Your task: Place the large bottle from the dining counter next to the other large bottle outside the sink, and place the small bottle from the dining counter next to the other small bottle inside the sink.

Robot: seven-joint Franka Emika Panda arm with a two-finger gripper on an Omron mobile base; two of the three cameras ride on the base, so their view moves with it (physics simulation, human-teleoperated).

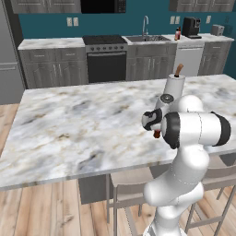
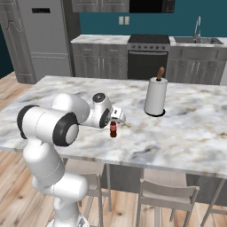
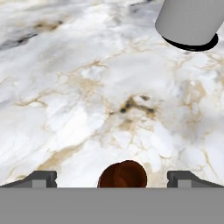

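Stood upright on the marble dining counter (image 2: 186,128), toward its near edge: a small bottle (image 2: 113,129) with a dark red-brown body. Hung just above and slightly behind it, the gripper (image 3: 118,177), fingers spread wide and pinching nothing, one fingertip (image 3: 41,178) out to one side of the bottle and the other well off to the opposite side. Seen from the hand camera, the bottle's round reddish cap (image 3: 123,174) sat low in the frame between the two tips, a little nearer the middle than either finger, with bare marble showing on both sides and no contact with either pad. From the left base camera, just a sliver of the bottle (image 1: 157,134) peeked out below the gripper (image 1: 153,124), mostly hidden by the arm's own wrist. Farther in on the counter, well apart from the bottle and toward the far edge, stood a paper towel roll (image 2: 155,96) on a dark round base, a brown post poking out of its top. Across the room, along the back wall: a black stove (image 1: 106,60), then a sink (image 1: 148,38) with its tap, and just beside the sink on that counter a small reddish bottle-like shape (image 1: 178,33), too small to make out further.
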